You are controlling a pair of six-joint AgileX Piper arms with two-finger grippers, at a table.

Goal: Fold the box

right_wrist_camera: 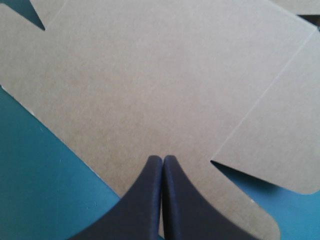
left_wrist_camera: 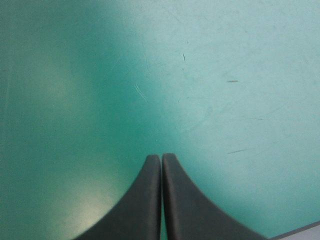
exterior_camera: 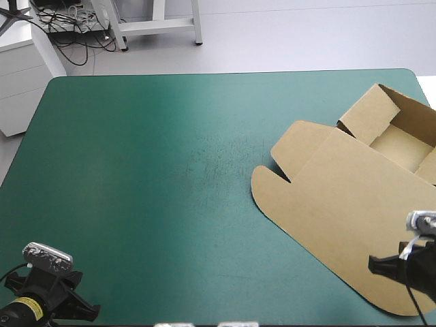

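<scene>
Scuffed teal-green cover [exterior_camera: 150, 177] bears round-cornered brown board box [exterior_camera: 340, 197].

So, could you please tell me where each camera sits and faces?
High view: above, behind the robot, looking down on table and box; left arm, right arm at near corners.
Left wrist view: over the left gripper, shut, facing bare table.
Right wrist view: over the right gripper, shut, facing the box's flat lid.
High and right wrist views share the lid.
</scene>
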